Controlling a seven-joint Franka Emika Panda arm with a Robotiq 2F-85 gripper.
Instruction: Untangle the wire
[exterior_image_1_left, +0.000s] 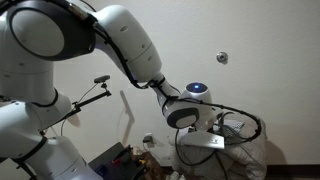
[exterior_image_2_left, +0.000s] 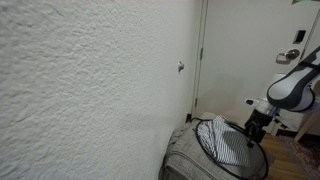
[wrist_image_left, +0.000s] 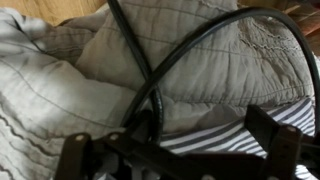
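The wire (wrist_image_left: 185, 45) is a thin black cable. In the wrist view it arcs over grey quilted fabric and crosses itself just above my gripper (wrist_image_left: 170, 145). In both exterior views it lies in a big loop (exterior_image_1_left: 250, 125) (exterior_image_2_left: 205, 150) around a striped cloth (exterior_image_2_left: 228, 140) (wrist_image_left: 225, 125). My gripper (exterior_image_1_left: 207, 138) (exterior_image_2_left: 256, 124) hovers low over the cloth with its jaws open. The wire's crossing runs down between the jaws, nearer the left finger, and I cannot tell if it touches. The plug end is not visible.
The cloth and wire lie on a grey quilted cushion (exterior_image_2_left: 182, 158) (wrist_image_left: 60, 70) against a white wall. A stiff black rod with a small camera (exterior_image_1_left: 100, 80) sticks out beside the arm. A door with a handle (exterior_image_2_left: 290, 55) stands behind. Dark clutter (exterior_image_1_left: 115, 160) sits on the floor.
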